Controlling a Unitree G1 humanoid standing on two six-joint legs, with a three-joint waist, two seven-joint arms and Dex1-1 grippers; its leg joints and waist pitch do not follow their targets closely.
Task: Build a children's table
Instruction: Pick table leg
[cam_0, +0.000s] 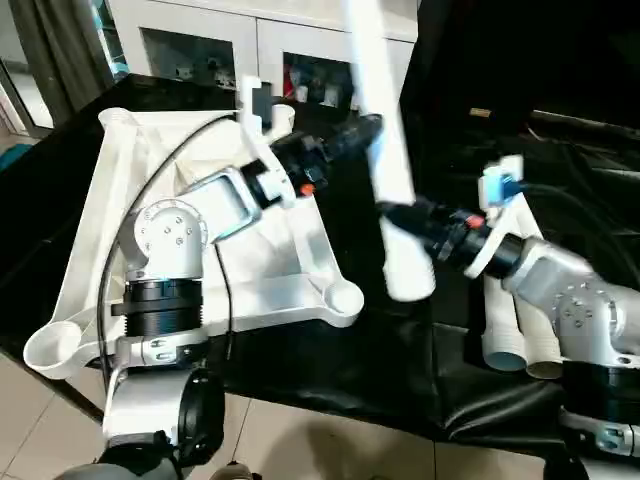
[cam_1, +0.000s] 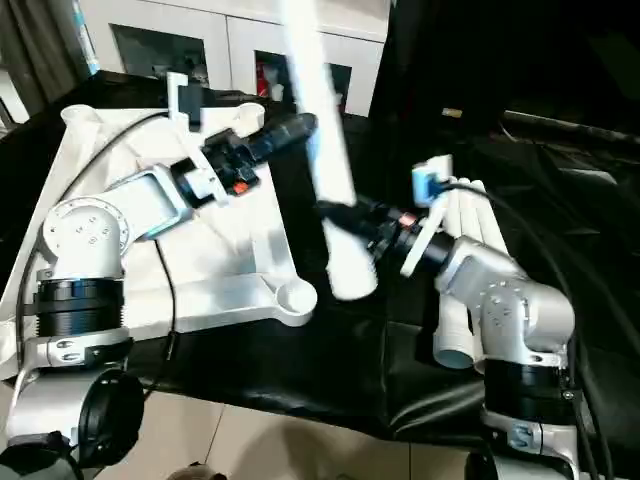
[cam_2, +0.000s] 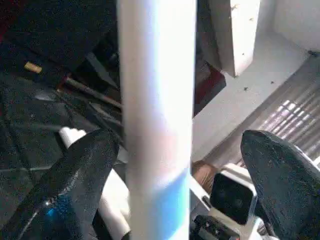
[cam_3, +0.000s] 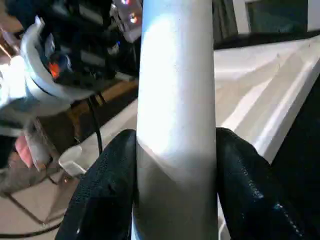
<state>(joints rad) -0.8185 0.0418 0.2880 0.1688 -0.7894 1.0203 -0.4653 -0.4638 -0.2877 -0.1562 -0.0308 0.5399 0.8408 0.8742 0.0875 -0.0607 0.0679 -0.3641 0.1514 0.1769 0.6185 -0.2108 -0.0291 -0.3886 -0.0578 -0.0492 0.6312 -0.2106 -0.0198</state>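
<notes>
Legwork first, in the head views: I held one white leg (cam_0: 385, 150) nearly upright over the black bench (cam_0: 330, 370), its wide open end hanging just off the near right corner socket (cam_0: 343, 297) of the tabletop (cam_0: 215, 225). The tabletop lay underside up, ribs showing, on the bench's left part. My right gripper (cam_0: 398, 215) was clamped on the leg low down, above the open end. My left gripper (cam_0: 375, 128) reached across the tabletop and met the same leg higher up. Spare legs (cam_0: 520, 335) lay side by side on the bench beside my right forearm. A white cabinet (cam_0: 250, 40) with glass doors stood beyond the bench.

Left wrist view: the leg (cam_2: 157, 120) rose between my two black fingers (cam_2: 80, 175), and each finger stood off it with a visible gap, so that gripper was spread wide around the tube, not pinching it.

Right wrist view: both fingers (cam_3: 107, 185) pressed against the leg (cam_3: 175, 115) on either side, closed firmly on it. Behind it I saw the tabletop's ribbed edge (cam_3: 270, 95).
</notes>
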